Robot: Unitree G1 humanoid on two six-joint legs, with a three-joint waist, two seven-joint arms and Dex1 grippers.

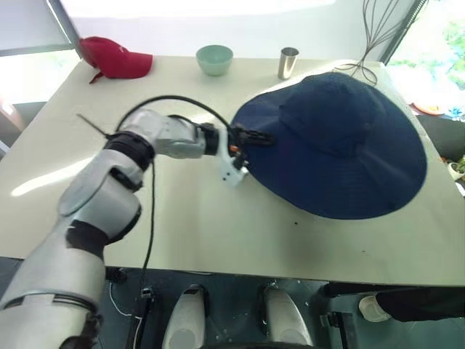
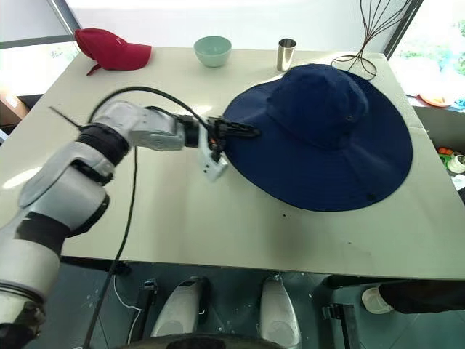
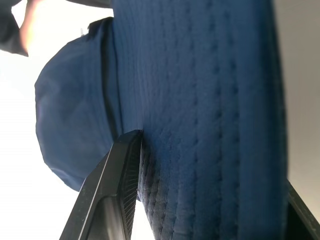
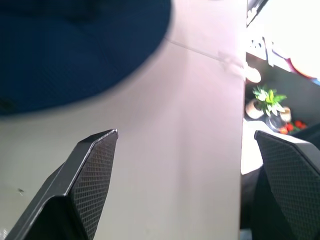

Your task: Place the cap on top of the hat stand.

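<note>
1. Cap [image 2: 320,134]: big navy sun hat, is crown-up above the right half of the table [image 2: 182,218]. Crown rounded and raised; the wide brim spreads out around it, and its near edge droops toward the table's front.
2. Hat stand: can't see it as such; the cap's crown stands domed, whatever is under it is hidden by fabric.
3. Left gripper [image 2: 243,131]: reaches across from the left, pointing to the right, at the cap's left brim edge. Fingers partly apart; in the left wrist view the brim fabric lies between them, one finger [image 3: 112,190] against the cloth. Can't tell if it is pinching or just straddling the brim.
4. Right gripper [image 4: 185,185]: off to the cap's side, over bare table near the table edge. Fingers wide apart, nothing between them; cap's brim lies beyond, not touching.
5. Back row on the table: red cap [image 2: 109,47] at far left corner, green bowl [image 2: 213,50] mid-back, metal cup [image 2: 286,54] just behind the cap's brim.
6. Tall wire frame [image 2: 374,29]: far right corner, behind the cap, its base loop close to the brim.
</note>
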